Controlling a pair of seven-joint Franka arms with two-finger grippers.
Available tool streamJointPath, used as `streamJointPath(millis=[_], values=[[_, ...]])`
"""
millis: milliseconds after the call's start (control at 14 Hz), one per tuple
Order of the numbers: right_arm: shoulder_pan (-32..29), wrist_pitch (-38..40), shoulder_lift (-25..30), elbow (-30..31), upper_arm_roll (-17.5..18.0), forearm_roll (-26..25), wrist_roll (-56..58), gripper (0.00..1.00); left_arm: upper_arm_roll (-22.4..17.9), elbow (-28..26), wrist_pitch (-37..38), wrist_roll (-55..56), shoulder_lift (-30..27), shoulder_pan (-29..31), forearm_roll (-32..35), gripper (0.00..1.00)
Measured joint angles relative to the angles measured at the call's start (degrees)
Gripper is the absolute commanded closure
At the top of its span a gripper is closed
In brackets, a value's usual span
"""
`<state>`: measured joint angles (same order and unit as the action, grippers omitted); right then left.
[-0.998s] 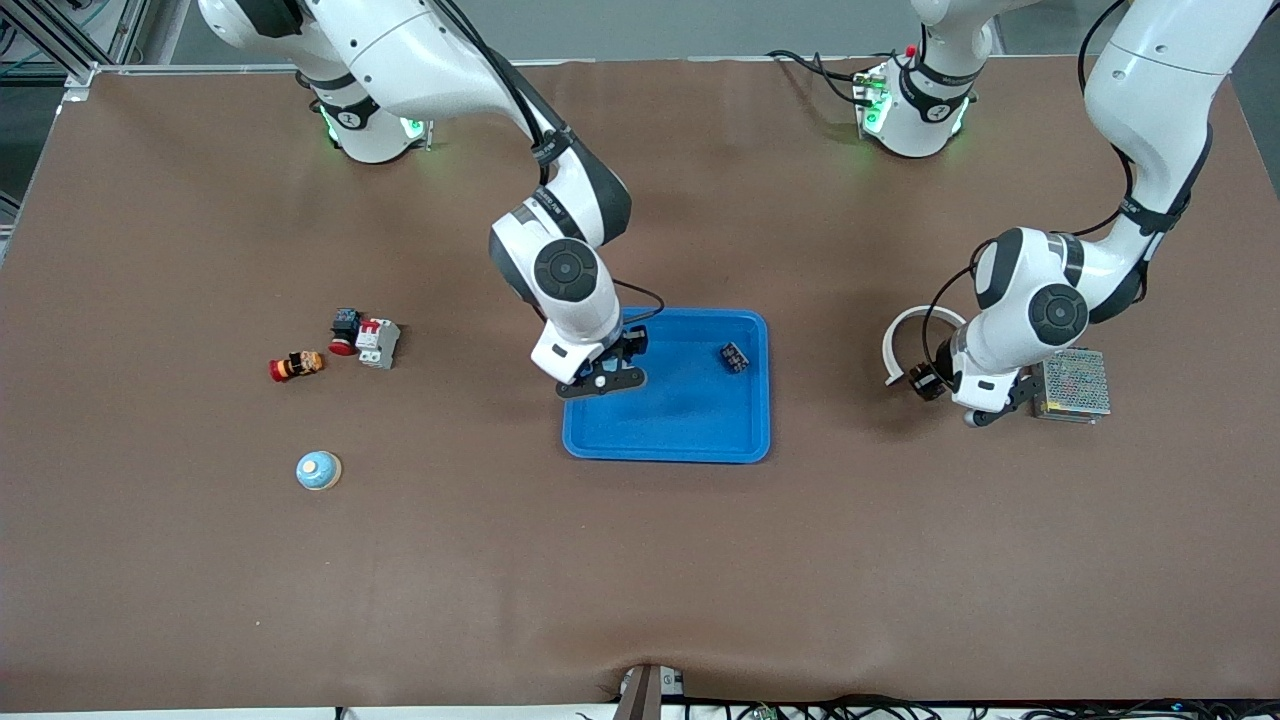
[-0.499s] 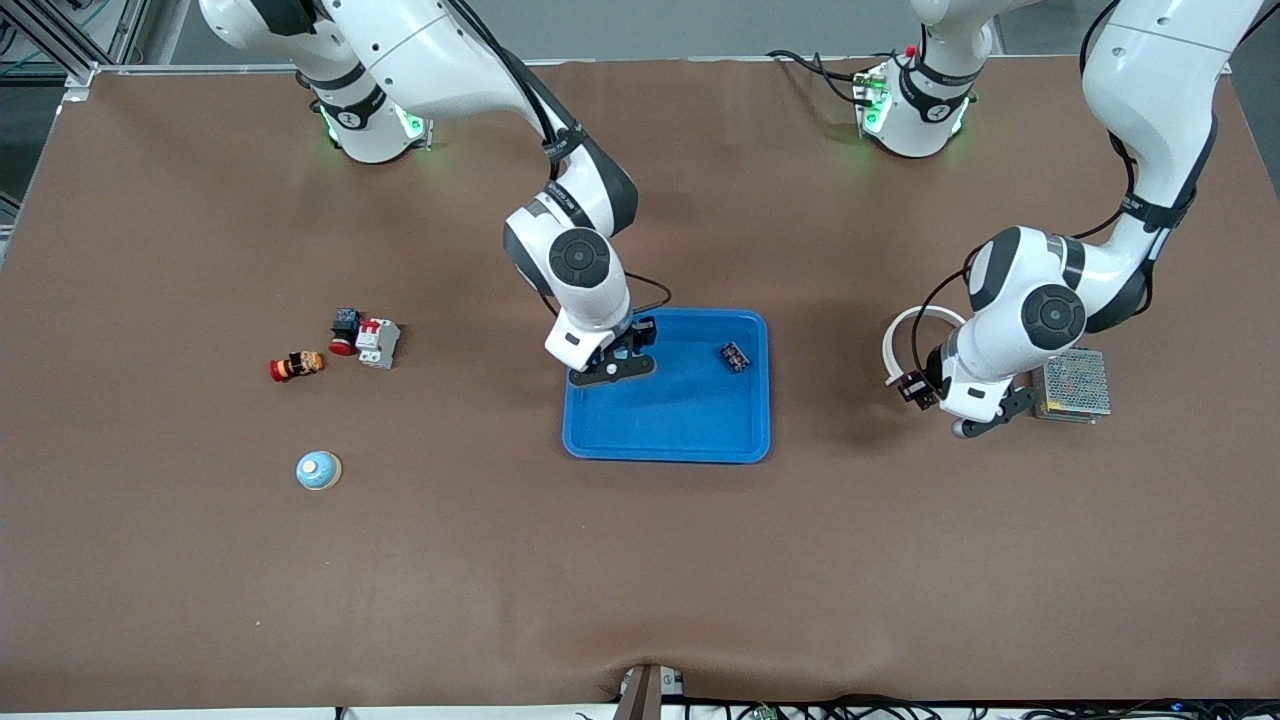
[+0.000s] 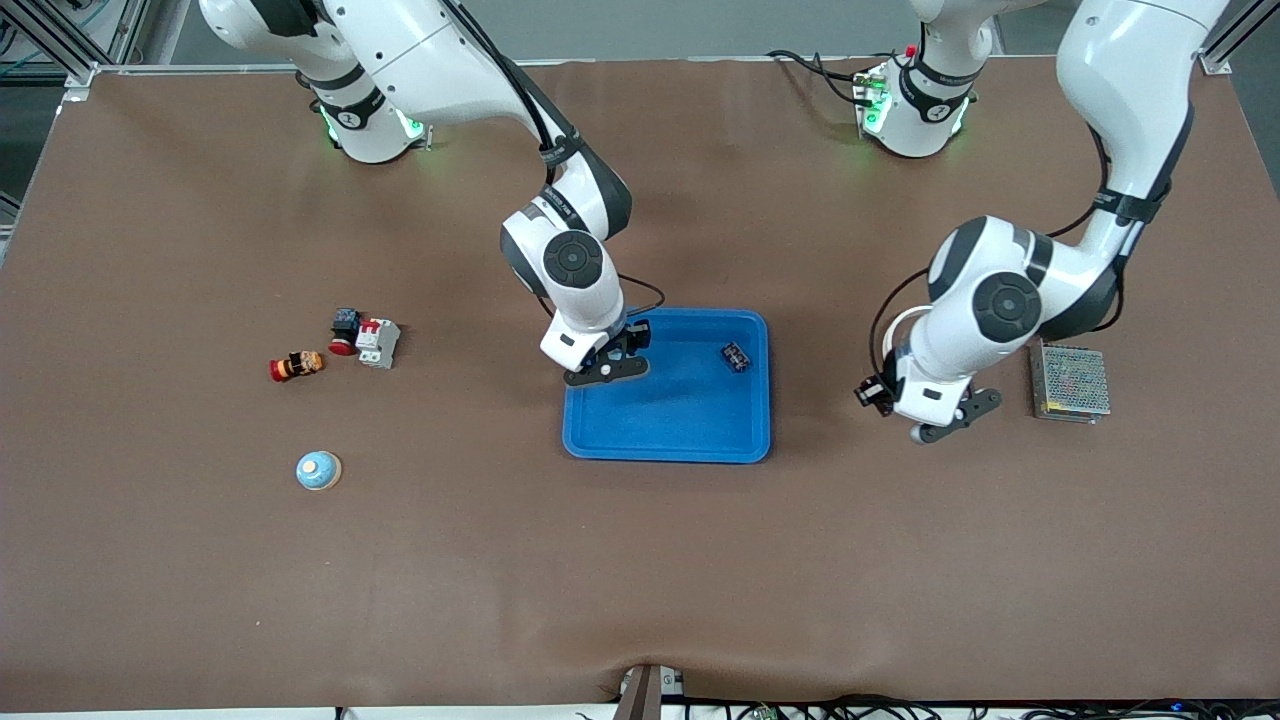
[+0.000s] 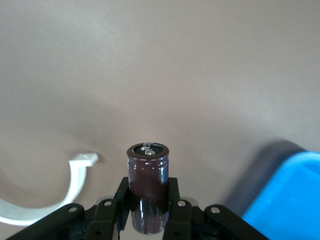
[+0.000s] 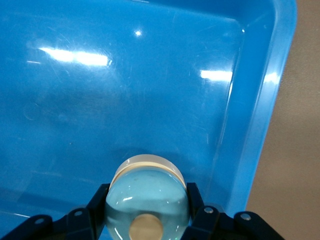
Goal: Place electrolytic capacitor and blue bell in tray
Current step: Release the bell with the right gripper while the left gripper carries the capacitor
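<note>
The bright-blue tray (image 3: 690, 440) lies mid-table. My right gripper (image 3: 606, 367) hangs over the tray's corner toward the right arm's end. It is shut on a pale-blue bell (image 5: 147, 200) with a tan button, over the tray floor (image 5: 125, 100). My left gripper (image 3: 938, 418) is over the bare table between the tray and a metal box. It is shut on the electrolytic capacitor (image 4: 147, 170), a dark brown cylinder held upright. The tray's corner (image 4: 292, 200) shows in the left wrist view. Another pale-blue bell (image 3: 318, 470) sits on the table toward the right arm's end.
A small black part (image 3: 736, 356) lies in the tray. A white ring (image 3: 888, 335) and a metal mesh box (image 3: 1070, 382) lie by the left arm. A red-and-white breaker (image 3: 378, 342), a black-and-red part (image 3: 344, 330) and a small orange-and-red part (image 3: 296, 366) lie toward the right arm's end.
My left arm has carried the capacitor from beside the metal box toward the tray. My right gripper has shifted slightly over the tray's corner.
</note>
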<state>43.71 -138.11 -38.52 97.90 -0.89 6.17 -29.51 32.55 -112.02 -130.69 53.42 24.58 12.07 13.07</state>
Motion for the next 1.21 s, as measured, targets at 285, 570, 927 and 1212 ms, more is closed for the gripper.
streamJointPath(millis=[285, 570, 927, 1212], values=[[0.05, -0.73, -0.51, 0.25, 0.00, -0.12, 0.00, 0.55, 0.11, 3.72, 2.93, 4.21, 0.24, -4.82, 0.00, 1.00], [0.18, -1.54, -1.07, 0.26, 0.00, -0.17, 0.00, 0.51, 0.11, 6.91, 3.08, 8.91, 3.13, -8.49, 0.00, 1.00], [0.20, -1.57, -1.08, 0.26, 0.00, -0.21, 0.00, 0.00, 0.10, 11.35, 3.08, 14.14, 8.65, -11.67, 0.00, 1.00], [0.20, -1.60, -1.08, 0.26, -0.01, -0.22, 0.00, 0.00, 0.05, 15.48, 3.08, 19.57, 12.56, -14.80, 0.00, 1.00]])
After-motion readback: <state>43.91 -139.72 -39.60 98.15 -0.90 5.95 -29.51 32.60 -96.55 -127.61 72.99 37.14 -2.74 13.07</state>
